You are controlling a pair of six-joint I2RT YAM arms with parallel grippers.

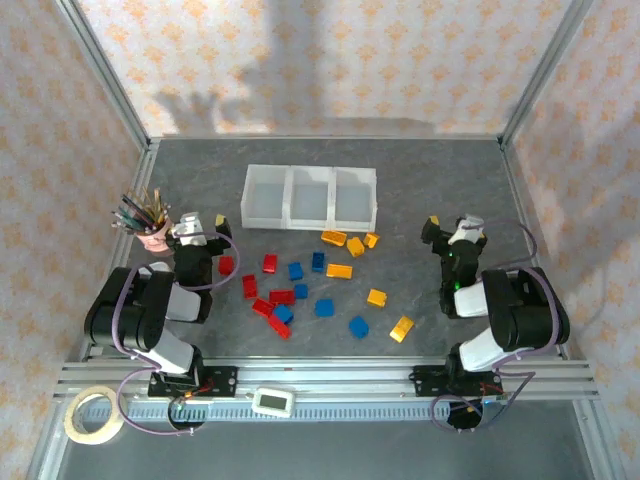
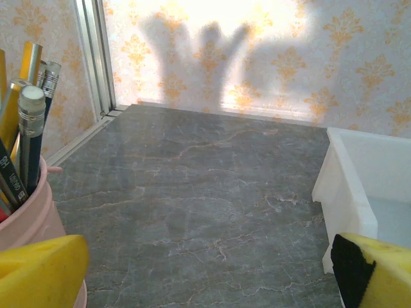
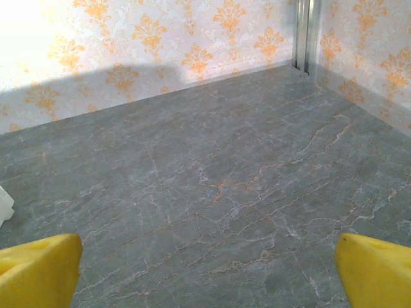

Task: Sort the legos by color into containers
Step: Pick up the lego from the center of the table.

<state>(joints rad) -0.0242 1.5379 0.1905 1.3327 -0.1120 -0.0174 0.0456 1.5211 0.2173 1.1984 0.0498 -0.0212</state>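
**Both pincers wide open, legos loose on the table in front of the containers**

The left gripper [image 1: 203, 228] stands with its jaws spread wide, holding nothing and touching nothing. It sits off the left end of the containers [image 1: 310, 216], slightly nearer the arm bases. In its wrist view the two yellow fingertips [image 2: 40, 273] sit at the bottom corners, far apart, with bare grey table [image 2: 192, 212] between them. The left end wall of the containers [image 2: 350, 186] rises just past the right fingertip.

The right gripper [image 1: 456, 232] is equally wide and equally empty. It sits off the right end of the containers, well apart from them. Its yellow fingertips [image 3: 38, 269] frame only marbled table top [image 3: 218, 179].

The containers are three joined translucent white square bins in one low row, lying crosswise on the table.

The legos [image 1: 295, 270] lie scattered on the table on the near side of the containers, between the two grippers. They are small glossy bricks, square or oblong.
- The red ones [image 1: 281, 297] cluster below the left bin.
- The blue ones [image 1: 324, 307] sit below the middle bin.
- The yellow-orange ones [image 1: 339, 270] spread from just below the right bin out toward the right arm.

A pink cup of pencils [image 1: 152, 236] stands left of the containers, just beside the left gripper.
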